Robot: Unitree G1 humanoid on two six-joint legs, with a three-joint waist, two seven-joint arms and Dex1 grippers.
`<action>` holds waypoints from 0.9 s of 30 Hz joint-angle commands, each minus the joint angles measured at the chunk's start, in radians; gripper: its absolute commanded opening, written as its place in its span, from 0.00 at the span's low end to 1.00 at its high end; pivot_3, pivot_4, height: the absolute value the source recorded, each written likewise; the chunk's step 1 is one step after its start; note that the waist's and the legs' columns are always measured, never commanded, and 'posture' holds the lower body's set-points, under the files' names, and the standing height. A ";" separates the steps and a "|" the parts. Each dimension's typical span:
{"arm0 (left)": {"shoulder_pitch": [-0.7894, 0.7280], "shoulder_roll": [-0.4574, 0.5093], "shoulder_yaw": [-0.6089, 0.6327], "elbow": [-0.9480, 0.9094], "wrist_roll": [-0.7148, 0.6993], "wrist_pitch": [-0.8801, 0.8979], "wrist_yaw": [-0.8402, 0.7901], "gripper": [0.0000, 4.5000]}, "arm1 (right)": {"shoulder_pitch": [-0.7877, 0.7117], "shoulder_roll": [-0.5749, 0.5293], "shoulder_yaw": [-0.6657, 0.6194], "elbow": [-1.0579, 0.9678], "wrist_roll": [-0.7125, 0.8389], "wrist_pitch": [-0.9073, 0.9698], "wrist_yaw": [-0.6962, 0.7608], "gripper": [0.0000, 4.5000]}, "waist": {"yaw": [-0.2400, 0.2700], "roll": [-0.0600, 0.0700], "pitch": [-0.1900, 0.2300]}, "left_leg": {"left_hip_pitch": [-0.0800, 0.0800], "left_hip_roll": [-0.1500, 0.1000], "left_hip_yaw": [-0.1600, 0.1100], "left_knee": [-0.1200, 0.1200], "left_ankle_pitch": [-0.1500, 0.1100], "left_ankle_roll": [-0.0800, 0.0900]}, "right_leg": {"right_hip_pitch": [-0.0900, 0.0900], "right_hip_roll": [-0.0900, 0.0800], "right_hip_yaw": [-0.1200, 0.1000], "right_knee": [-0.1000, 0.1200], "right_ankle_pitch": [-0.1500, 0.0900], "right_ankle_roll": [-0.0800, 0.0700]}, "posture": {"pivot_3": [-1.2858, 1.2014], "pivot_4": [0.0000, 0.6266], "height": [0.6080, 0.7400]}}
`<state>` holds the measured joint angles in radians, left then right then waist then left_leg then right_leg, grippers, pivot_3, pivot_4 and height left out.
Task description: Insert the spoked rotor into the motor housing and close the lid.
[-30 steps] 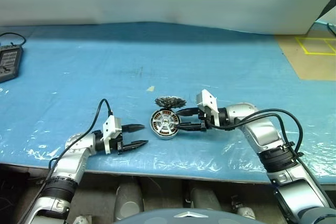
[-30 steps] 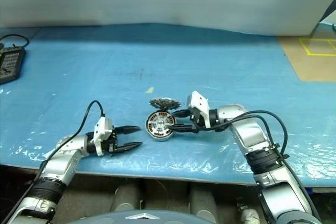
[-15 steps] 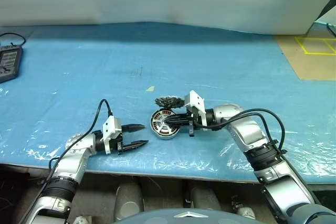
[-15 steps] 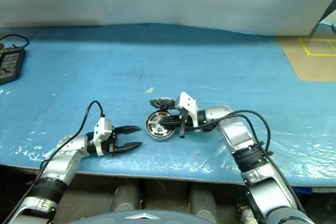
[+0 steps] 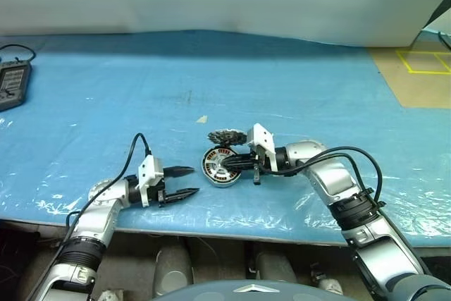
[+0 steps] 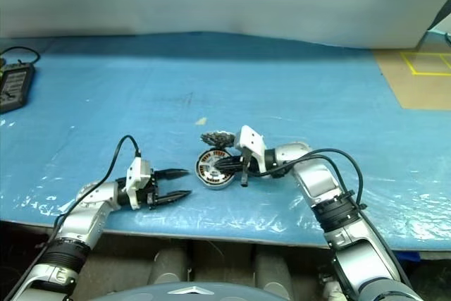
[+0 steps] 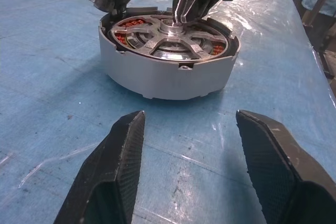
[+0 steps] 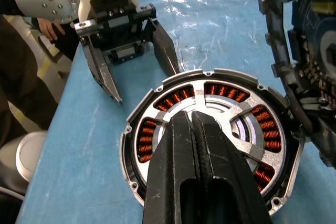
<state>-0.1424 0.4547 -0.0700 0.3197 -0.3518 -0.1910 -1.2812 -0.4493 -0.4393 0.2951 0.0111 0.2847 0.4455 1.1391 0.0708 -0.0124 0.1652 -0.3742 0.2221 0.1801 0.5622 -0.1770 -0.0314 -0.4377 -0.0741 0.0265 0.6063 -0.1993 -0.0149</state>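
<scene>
Landmark: the motor housing (image 7: 169, 59), lying flat on the blue worktop (image 5: 296, 96) near its front edge.
Spoked rotor: the spoked rotor (image 8: 223, 124) already sits inside the housing, its silver spokes over the copper windings and its hub at the centre.
Lid: the lid (image 5: 227, 137) stands tilted on edge just behind the housing, its rim against or very close to the housing's rim; from the right wrist view its segmented face turns toward the housing.
Right pincer: the right pincer (image 8: 193, 124) has its fingers pressed together, holding nothing, with the tips over the rotor's hub; the left wrist view suggests they touch it.
Left pincer: the left pincer (image 5: 182, 182) lies low on the worktop just beside the housing, on the side away from the right arm, its fingers partly open and empty, pointing at the housing wall.
Step in hand: by my reading, seating the rotor, with the closed tips pressing the hub down.
Next move: probably lift the right pincer clear, open it, take the lid by its rim and lay it flat and centred on the housing; the left pincer could steady the housing.
Risk: the leaning lid may topple if nudged.
</scene>
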 commanded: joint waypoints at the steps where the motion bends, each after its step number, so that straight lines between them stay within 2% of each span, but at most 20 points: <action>1: -0.003 -0.003 0.004 -0.015 -0.009 0.008 0.001 0.65 | 0.000 -0.028 -0.084 -0.128 0.111 0.071 0.016 0.01 | 0.001 0.000 0.000 | 0.000 0.000 0.000 0.000 0.000 0.000 | 0.000 0.000 0.000 0.000 0.000 0.000 | 0.52 0.24 1.00; 8: 0.007 0.002 0.006 -0.029 -0.006 0.010 0.004 0.65 | 0.083 -0.151 -0.157 -0.196 0.175 0.132 0.038 0.01 | 0.004 0.000 0.000 | 0.000 0.000 0.000 0.000 0.000 0.000 | 0.000 0.000 0.000 -0.001 0.000 0.000 | 0.52 0.24 1.00; 13: 0.012 0.005 0.008 -0.044 -0.011 0.021 0.005 0.65 | 0.082 -0.210 -0.156 -0.060 0.085 0.045 0.010 0.01 | -0.001 0.000 0.000 | 0.000 0.000 0.000 0.000 0.000 0.000 | 0.000 0.000 0.000 -0.001 0.000 0.000 | 0.52 0.24 1.00; 21: 0.002 0.005 0.012 -0.052 -0.015 0.033 0.003 0.65 | -0.165 -0.074 -0.154 0.309 -0.053 -0.177 -0.127 0.01 | -0.007 0.000 0.000 | -0.001 0.000 0.000 0.000 0.000 -0.001 | -0.002 0.000 0.000 0.001 0.000 0.000 | 0.52 0.24 1.00; 25: 0.006 0.006 0.016 -0.060 -0.014 0.037 0.011 0.65 | -0.244 -0.009 -0.145 0.346 -0.027 -0.173 -0.077 0.01 | -0.003 0.000 0.000 | -0.003 0.000 0.001 0.000 0.002 -0.004 | -0.002 0.000 0.000 0.000 0.000 -0.001 | 0.52 0.24 1.00; 27: 0.010 0.006 0.019 -0.067 -0.016 0.039 0.017 0.65 | -0.244 0.009 -0.142 0.301 0.010 -0.124 -0.031 0.01 | -0.001 0.000 0.000 | -0.003 0.000 0.001 0.000 0.002 -0.004 | -0.002 0.000 -0.001 0.000 -0.001 -0.001 | 0.52 0.24 1.00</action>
<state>-0.1411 0.4536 -0.0685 0.2861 -0.3530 -0.1531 -1.2689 -0.6817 -0.4326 0.1621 0.3612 0.2501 0.3012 1.0712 0.0699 -0.0124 0.1652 -0.3774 0.2227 0.1806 0.5620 -0.1755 -0.0354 -0.4401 -0.0739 0.0248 0.6062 -0.2000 -0.0164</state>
